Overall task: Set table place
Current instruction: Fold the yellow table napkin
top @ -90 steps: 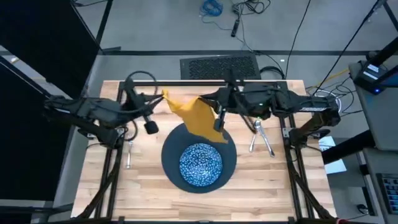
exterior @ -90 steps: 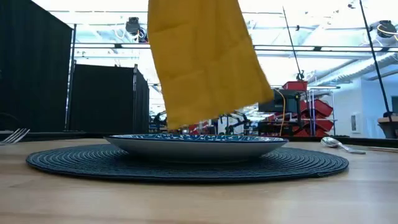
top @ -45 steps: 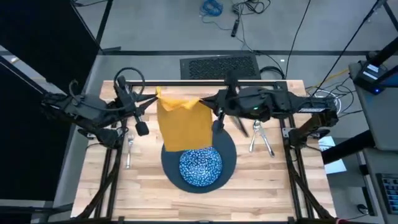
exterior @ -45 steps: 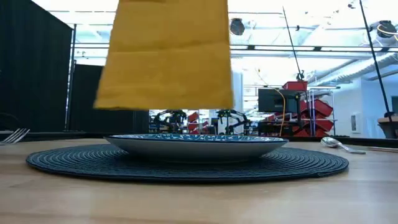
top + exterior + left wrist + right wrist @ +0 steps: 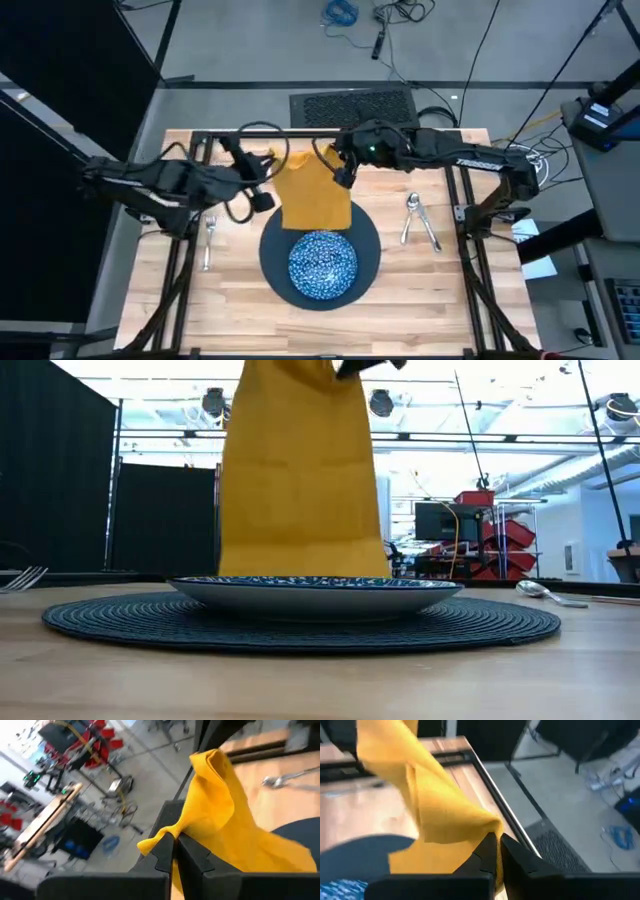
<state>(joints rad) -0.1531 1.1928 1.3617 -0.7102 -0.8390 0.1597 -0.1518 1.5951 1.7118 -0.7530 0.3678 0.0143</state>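
Both end effectors pinched the napkin [image 5: 313, 190] by its top corners: left end effector [image 5: 262, 163], right end effector [image 5: 338, 170]. It hung spread above the far edge of the plate [image 5: 368, 262], probably held taut so it would lay flat on the counter [image 5: 430, 300]

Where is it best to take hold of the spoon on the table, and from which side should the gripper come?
Grip the spoon at mid-handle, probably from straight above, fingers closing across its thin width. It lies flat on the table beside the knife, right of the plate, bowl end far from the plate's near edge.
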